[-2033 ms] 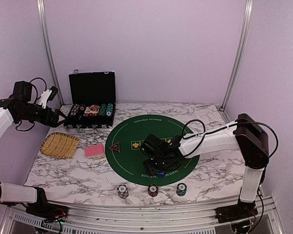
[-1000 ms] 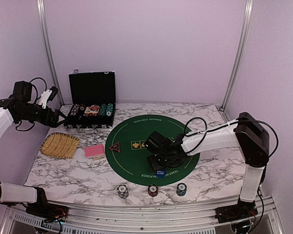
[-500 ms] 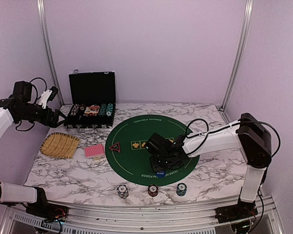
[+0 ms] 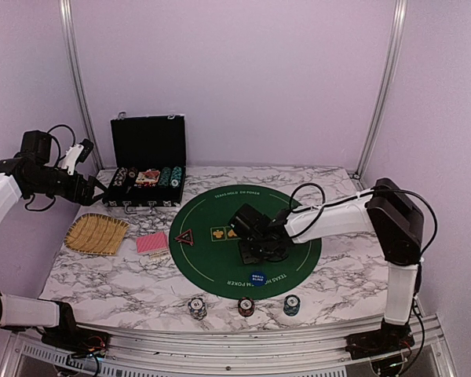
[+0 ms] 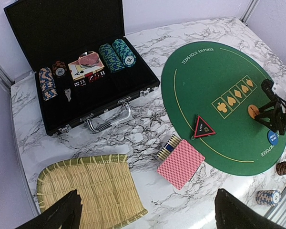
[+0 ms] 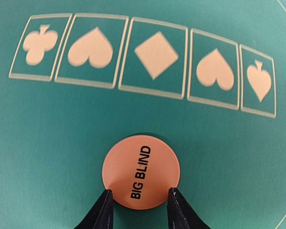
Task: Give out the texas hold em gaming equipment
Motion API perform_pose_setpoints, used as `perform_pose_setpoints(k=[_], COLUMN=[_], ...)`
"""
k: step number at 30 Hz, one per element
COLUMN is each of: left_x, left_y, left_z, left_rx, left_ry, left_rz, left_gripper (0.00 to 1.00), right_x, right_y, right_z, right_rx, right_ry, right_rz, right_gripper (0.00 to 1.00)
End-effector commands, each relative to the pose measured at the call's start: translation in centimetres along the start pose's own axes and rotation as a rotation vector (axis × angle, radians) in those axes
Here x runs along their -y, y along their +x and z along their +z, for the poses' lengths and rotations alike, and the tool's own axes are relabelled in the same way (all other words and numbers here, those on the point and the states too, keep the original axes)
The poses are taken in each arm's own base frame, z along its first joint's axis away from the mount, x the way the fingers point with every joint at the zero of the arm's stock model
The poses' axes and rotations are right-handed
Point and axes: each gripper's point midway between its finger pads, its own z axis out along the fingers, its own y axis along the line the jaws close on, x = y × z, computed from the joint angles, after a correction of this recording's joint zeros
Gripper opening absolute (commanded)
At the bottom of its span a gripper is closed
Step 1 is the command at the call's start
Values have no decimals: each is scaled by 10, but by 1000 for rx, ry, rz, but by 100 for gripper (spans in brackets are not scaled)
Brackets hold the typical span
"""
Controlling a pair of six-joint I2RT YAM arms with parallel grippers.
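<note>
The orange "big blind" disc lies flat on the green mat, below the row of suit boxes. My right gripper is closing on it, both fingertips pressed against its near edge; from above the gripper covers the disc. The blue "small blind" disc lies free on the mat nearer the front edge. A dark red-edged triangle rests at the mat's left rim. Red-backed playing cards lie on the marble beside it. My left gripper hovers wide open and empty, high over the table's left side.
An open black case with chip rows stands at the back left. A woven straw tray lies at the left. Three striped chip stacks stand along the front edge.
My right gripper left the blue disc on the mat's near side, moved away from the front edge to the orange disc and narrowed onto it. The left arm has not moved.
</note>
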Motion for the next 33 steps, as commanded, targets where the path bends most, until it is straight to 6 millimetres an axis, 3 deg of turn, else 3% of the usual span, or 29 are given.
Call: perform_pose_setpoints(k=[1, 33], left_x=[2, -1], left_y=[-5, 4], left_z=[-13, -8], left_rx=[12, -49], left_ry=[-15, -16], left_rz=[20, 13], left_gripper=[99, 99], right_x=[11, 54], right_y=[-27, -160], right_z=[16, 109], right_rx=[39, 135], right_ry=[41, 30], right_rz=[15, 109], right_gripper=[38, 32])
